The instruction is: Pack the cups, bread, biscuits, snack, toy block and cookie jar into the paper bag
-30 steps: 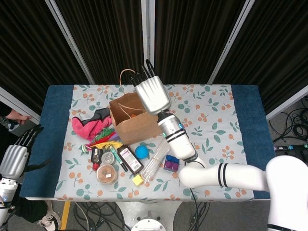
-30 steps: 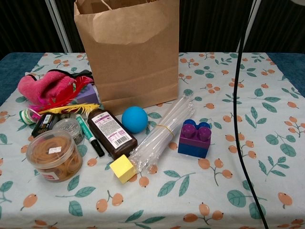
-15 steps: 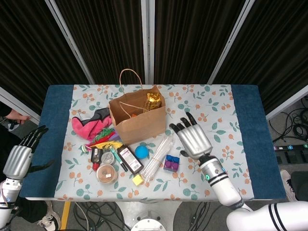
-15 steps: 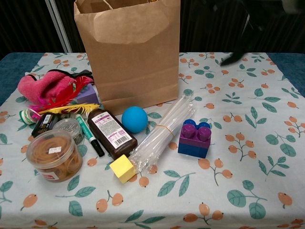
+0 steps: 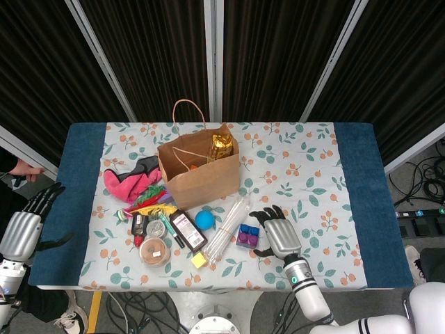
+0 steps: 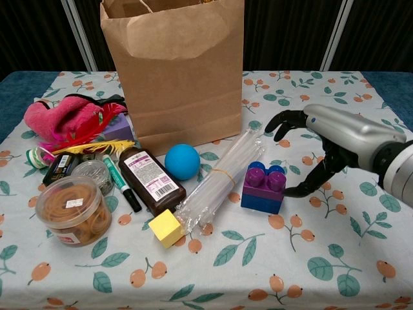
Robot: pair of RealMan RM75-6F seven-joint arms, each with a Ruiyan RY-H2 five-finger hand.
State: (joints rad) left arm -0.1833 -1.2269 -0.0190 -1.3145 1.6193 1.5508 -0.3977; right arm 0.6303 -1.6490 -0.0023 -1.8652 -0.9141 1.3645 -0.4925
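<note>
The brown paper bag stands upright at the table's middle, with a gold-wrapped item showing in its mouth. A purple and blue toy block lies in front of it. My right hand hovers just right of the block, fingers spread and curved toward it, holding nothing. A bundle of thin clear tubes lies on its side left of the block. The round tub of rubber bands sits near the front left. My left hand hangs open off the table's left edge.
Between tub and tubes lie a blue ball, a brown bottle, a yellow cube, a green marker and a small tin. A pink cloth and coloured feathers lie left of the bag.
My right hand left the bag's mouth, swung out to the right and came down beside the toy block. A gold-wrapped item now shows in the bag. The left hand barely moved.
</note>
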